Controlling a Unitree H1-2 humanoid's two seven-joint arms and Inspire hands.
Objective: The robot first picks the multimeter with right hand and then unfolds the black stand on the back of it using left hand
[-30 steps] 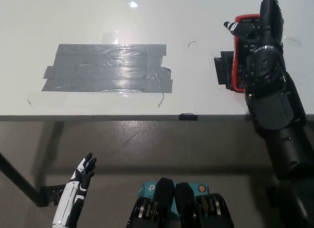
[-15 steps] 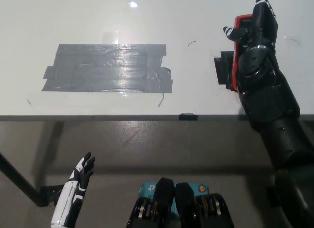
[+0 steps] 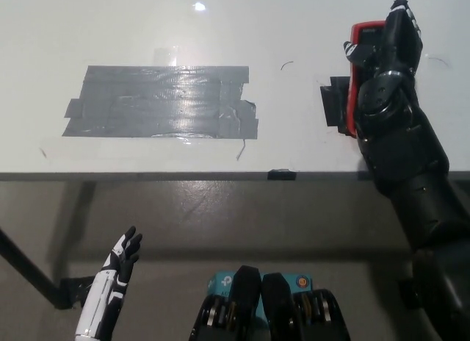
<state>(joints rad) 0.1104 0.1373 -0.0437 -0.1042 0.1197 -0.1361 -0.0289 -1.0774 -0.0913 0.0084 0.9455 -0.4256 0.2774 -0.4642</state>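
The white table (image 3: 220,25) fills the upper half of the head view. Its front edge runs across the middle of the picture. On the table, left of centre, there is a large patch of grey tape (image 3: 161,102), made of several overlapping strips with a shiny surface. It lies well apart from the work area. At the table's front edge a small black clip (image 3: 282,174) sits just below the tape's right side. A short dark curved mark (image 3: 287,64) shows on the table surface between the tape and the right hand. Below the table edge the floor is grey-brown, and a dark table leg (image 3: 26,271) crosses the lower left corner.

The multimeter (image 3: 361,69) has a red case and lies on the table at the upper right. A black piece (image 3: 335,106) lies flat just beside its left edge. The black right hand (image 3: 389,47) covers most of the multimeter from above, with fingers (image 3: 355,50) reaching past its top right corner and touching it. It is not possible to tell if the hand is really closed on the multimeter or only resting on it.

The white left hand (image 3: 121,264) hangs low at the lower left, below the table edge. Its fingers are spread and it holds nothing.
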